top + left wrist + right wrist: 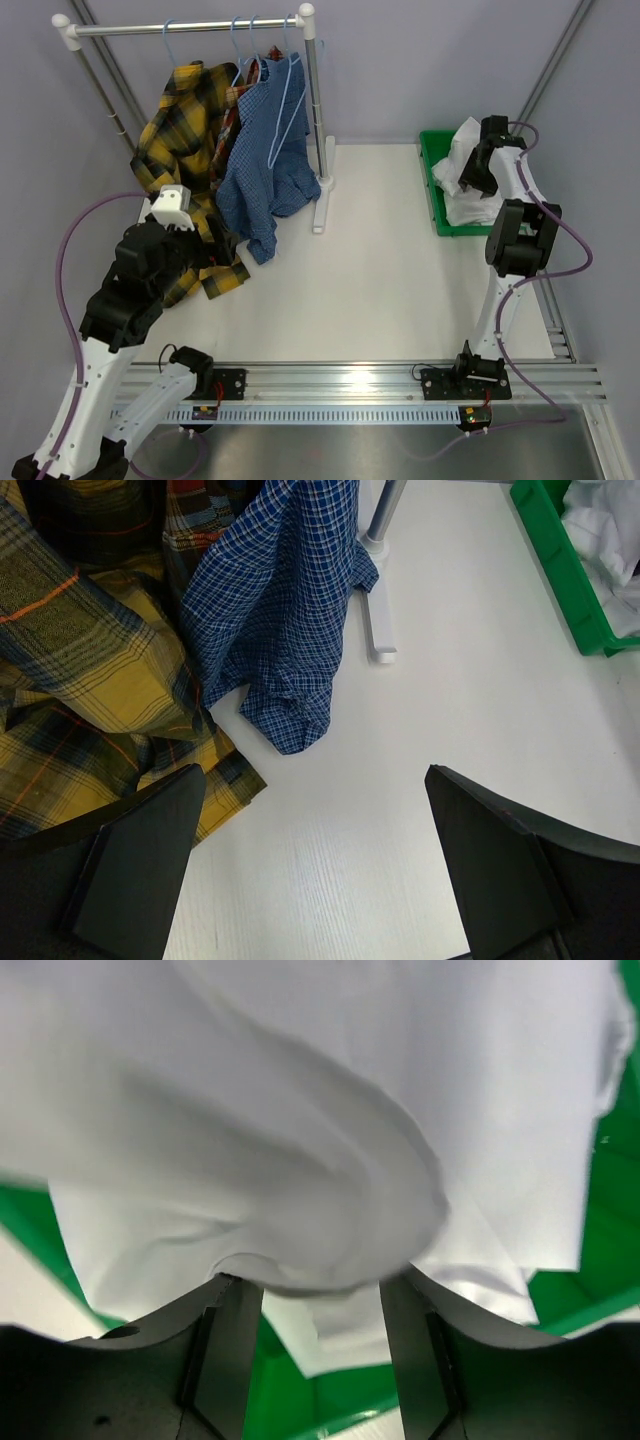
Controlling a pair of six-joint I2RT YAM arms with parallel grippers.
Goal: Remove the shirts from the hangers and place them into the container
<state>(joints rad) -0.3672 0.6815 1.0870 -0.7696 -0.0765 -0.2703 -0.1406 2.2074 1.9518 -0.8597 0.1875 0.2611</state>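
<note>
The right end effector (318,1285) hangs over the bin (432,190) at the far right of the counter (380,270). Its fingers stand partly apart, and a bunched fold of the white shirt (300,1110) lies across their tips. I cannot tell whether the cloth is pinched or only resting there. The rest of that shirt is heaped inside the bin, green showing around and under it in the right wrist view. The left end effector (315,780) is spread wide with nothing between its fingers, poised above bare counter just beside the yellow shirt (90,670). That shirt's lower part spills onto the counter. The blue shirt (265,160) hangs next to it, its hem touching the counter near the rack's foot. The red shirt (235,110) shows only as a strip between the yellow and the blue. All three hang from hangers (290,75) hooked on the rail (190,28) at the far left, well apart from the bin.
</note>
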